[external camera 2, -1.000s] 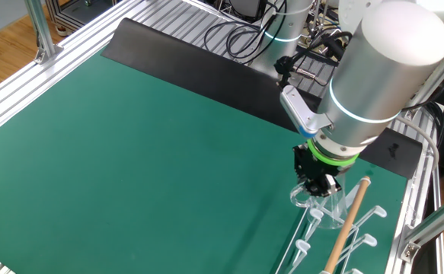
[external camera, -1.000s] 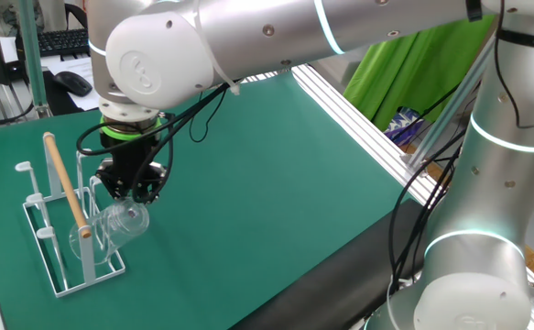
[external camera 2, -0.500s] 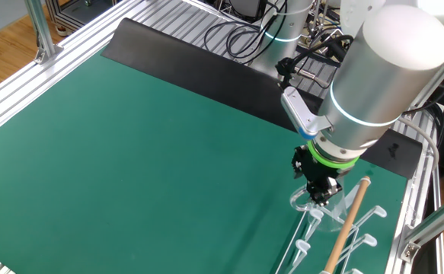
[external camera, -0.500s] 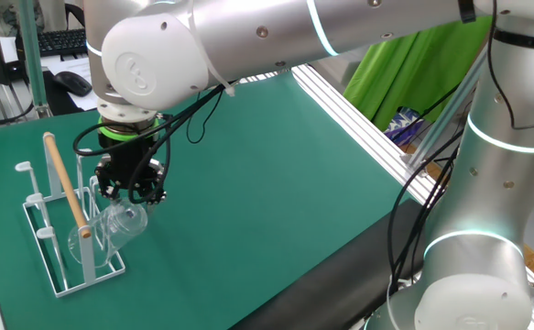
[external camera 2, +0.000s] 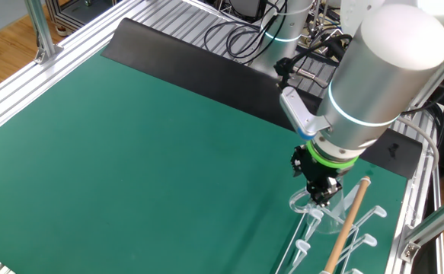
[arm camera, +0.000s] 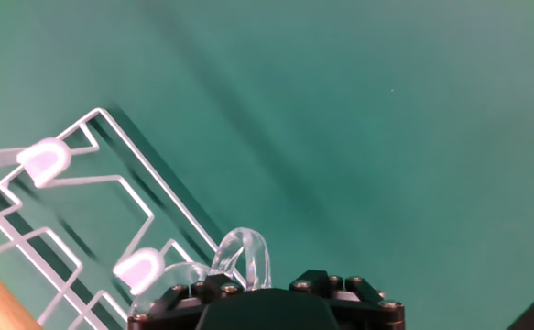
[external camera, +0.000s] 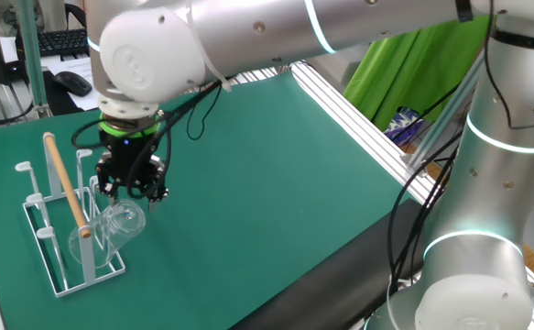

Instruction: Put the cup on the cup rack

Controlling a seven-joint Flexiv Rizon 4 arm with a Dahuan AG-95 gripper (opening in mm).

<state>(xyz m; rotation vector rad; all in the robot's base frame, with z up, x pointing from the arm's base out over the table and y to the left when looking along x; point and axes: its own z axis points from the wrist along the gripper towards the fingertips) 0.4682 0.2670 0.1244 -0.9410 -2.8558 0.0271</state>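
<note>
One fixed view shows the black two-finger gripper (external camera: 131, 190) pointing down just above the small clear glass tumbler (external camera: 111, 228); its jaws stand apart, grasping nothing; the tumbler hangs tilted on a peg at the near end of the white wire rack (external camera: 61, 272) with its light wooden rod handle (external camera: 68, 186), thick base toward the gripper, mouth toward the rod; judging by this, the cup is placed, and the way clear is straight up.

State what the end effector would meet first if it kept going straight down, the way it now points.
Most likely the cup, tilted on a peg of the cup rack, right under the end effector. Its fingers look open and clear of the glass, though depth is uncertain.
</note>
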